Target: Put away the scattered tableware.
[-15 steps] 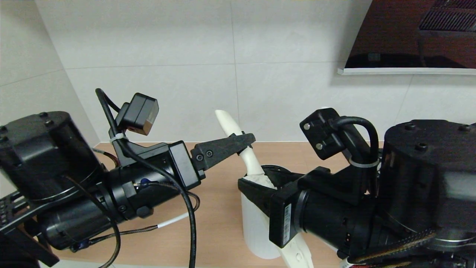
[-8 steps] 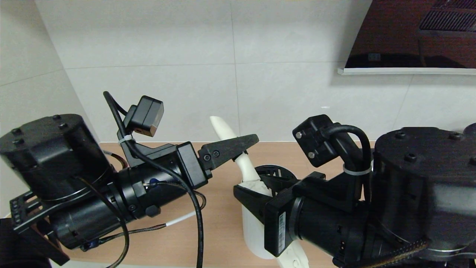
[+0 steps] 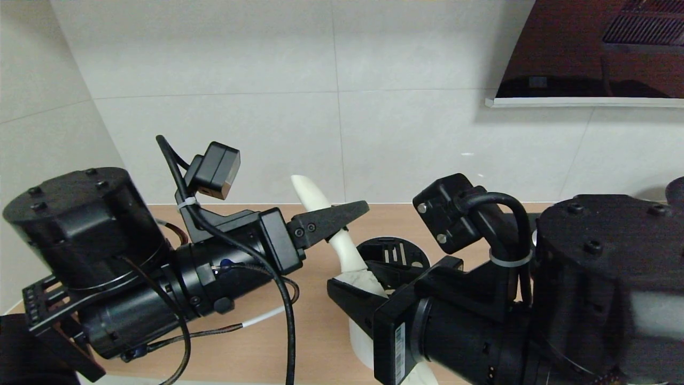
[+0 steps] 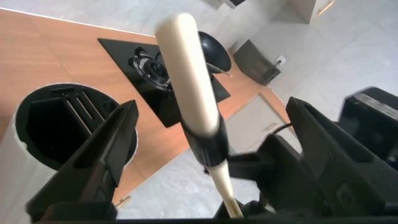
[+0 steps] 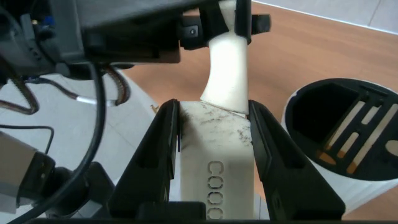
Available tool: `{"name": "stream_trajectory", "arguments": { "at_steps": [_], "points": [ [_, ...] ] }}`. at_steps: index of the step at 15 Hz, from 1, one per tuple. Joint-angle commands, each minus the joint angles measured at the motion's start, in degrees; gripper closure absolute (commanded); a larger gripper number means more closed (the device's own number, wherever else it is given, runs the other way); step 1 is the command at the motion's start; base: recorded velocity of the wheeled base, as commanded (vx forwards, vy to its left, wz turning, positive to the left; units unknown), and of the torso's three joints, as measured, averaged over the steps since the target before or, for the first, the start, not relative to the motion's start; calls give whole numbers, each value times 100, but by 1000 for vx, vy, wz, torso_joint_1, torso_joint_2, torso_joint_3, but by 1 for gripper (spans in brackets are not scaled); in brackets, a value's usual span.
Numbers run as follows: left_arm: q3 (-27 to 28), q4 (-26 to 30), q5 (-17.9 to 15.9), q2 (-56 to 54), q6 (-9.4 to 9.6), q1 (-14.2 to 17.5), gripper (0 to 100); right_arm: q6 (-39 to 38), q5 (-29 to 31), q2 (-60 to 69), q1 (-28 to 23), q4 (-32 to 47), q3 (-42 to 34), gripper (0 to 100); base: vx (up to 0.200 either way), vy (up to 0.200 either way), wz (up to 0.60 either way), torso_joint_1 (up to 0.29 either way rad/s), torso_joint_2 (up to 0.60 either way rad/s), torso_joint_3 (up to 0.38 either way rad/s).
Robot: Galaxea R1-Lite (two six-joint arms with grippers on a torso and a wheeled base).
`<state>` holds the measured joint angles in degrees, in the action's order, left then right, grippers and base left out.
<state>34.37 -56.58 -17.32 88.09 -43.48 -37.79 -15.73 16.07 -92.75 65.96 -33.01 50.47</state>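
Right gripper (image 5: 214, 124) clamped on marbled broad end of cream utensil (image 3: 309, 191), handle slanting upward above counter (image 3: 312, 331)
Left gripper (image 4: 211, 118) spread wide, straddling handle without contact; probable regrasp or handover
White utensil holder (image 3: 358, 339), black divider insert, just alongside; right gripper partly obstructs mouth
Hob (image 4: 149, 62) beyond

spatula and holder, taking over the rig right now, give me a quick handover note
Right gripper: shut on the broad end of the spatula, handle pointing up.
Left gripper: open, one finger on each side of the handle, not touching it.
Holder: upright on the counter, just beside the held spatula, with a slotted black divider inside.
Done: spatula is held off the counter.
Left: lower it into the holder and release.
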Motion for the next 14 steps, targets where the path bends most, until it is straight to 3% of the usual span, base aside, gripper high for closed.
{"name": "stream_trajectory", "arguments": {
  "at_steps": [1,11,13,14],
  "points": [
    [0,-3,-8,7,-2,0,100,-1,2,11,13,-3,-11,100,0,0,0,0,0,0],
    [0,-3,-17,15,-20,9,100,8,81,55,-5,-12,-20,100,0,0,0,0,0,0],
    [18,-11,1,-11,-108,0,100,8,134,55,-13,-91,-11,100,0,0,0,0,0,0],
    [44,-20,10,-29,-125,0,100,8,134,55,-22,-127,-20,0,0,0,0,0,0,0]
  ]
}}
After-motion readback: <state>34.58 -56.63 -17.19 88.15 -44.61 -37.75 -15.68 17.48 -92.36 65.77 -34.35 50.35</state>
